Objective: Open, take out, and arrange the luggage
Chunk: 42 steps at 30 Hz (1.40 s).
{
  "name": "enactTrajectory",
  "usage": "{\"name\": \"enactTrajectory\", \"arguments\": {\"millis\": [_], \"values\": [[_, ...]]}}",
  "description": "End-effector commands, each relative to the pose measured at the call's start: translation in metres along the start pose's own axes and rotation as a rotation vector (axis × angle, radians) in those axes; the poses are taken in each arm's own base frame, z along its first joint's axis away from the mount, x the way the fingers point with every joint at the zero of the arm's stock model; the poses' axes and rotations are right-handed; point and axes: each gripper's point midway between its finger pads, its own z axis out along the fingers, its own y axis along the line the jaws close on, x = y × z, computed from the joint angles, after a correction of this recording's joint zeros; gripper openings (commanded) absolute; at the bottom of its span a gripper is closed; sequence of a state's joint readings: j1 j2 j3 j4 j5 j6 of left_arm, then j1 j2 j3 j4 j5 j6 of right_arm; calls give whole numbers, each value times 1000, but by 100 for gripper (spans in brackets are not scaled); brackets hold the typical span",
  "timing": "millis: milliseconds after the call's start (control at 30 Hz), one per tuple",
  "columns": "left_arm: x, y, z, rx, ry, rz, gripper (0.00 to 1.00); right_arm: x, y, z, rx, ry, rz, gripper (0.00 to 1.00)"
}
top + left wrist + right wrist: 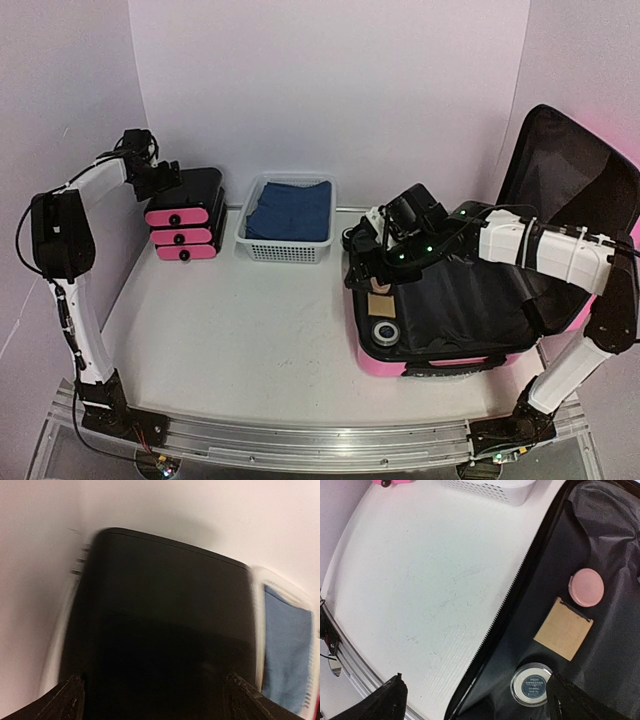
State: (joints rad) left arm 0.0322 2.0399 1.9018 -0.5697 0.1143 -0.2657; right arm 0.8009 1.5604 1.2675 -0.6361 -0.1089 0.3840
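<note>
The luggage (pixel 470 310) lay open along the right edge of the tabletop (pixel 250 330). Its pink base sat flat near the front right corner and its black-lined lid stood up against the right wall.

The right gripper (pixel 360 265) hung over the left side of the open base, by the zipper band. In the right wrist view its fingertips (pixel 395 697) stood wide apart, released, with nothing between them. Below it, on the black lining, lay a pink round disc (pixel 586 587), a tan square card (pixel 563 628) just beside the disc, and a round tin (pixel 532 684) with a dark label, near the card and closer to the front edge.

At the far left corner stood a small black drawer unit (pixel 190 215) with three pink fronts. The left gripper (pixel 165 180) was at the unit's top left side. The left wrist view was blurred. It showed the fingers (pixel 70 697) spread apart over the unit's black top (pixel 165 620), and it appeared that they gripped nothing, though I could not tell whether they touched it.

Just right of the unit, along the far edge, sat a white mesh basket (pixel 285 250) holding a folded blue cloth (pixel 290 210).
</note>
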Motion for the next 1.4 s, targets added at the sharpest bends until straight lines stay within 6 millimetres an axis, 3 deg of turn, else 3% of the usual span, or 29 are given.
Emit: {"name": "enactTrajectory", "arguments": {"millis": [0,133,267,433,533,633,700,800,900,1033,1233,1367], "values": [[77,-81,-29,160,207,-53,95,-42,27,-1,-105,-97,-1,98],[58,-71,-74,101,101,-32,97,-66,39,15,-138,-107,19,98],[39,-55,-104,99,35,-74,99,-112,50,37,-178,-171,94,98],[27,-19,-101,135,45,-209,99,-171,66,77,-259,-253,156,98],[20,-9,-92,172,15,-253,99,-200,78,101,-309,-288,185,98],[14,-4,-80,223,-37,-300,99,-228,88,113,-358,-338,203,98],[13,6,-71,226,-48,-358,100,-231,88,126,-366,-339,220,98],[12,20,-56,178,-71,-365,99,-231,90,126,-382,-332,228,98],[22,19,-36,229,-16,-385,97,-223,89,118,-370,-320,219,98],[40,19,-36,254,-41,-414,93,-213,86,97,-351,-319,191,98],[48,5,-29,344,14,-403,81,-199,86,75,-352,-311,161,98],[54,-16,-34,426,36,-358,67,-193,82,66,-337,-313,149,98]]}}
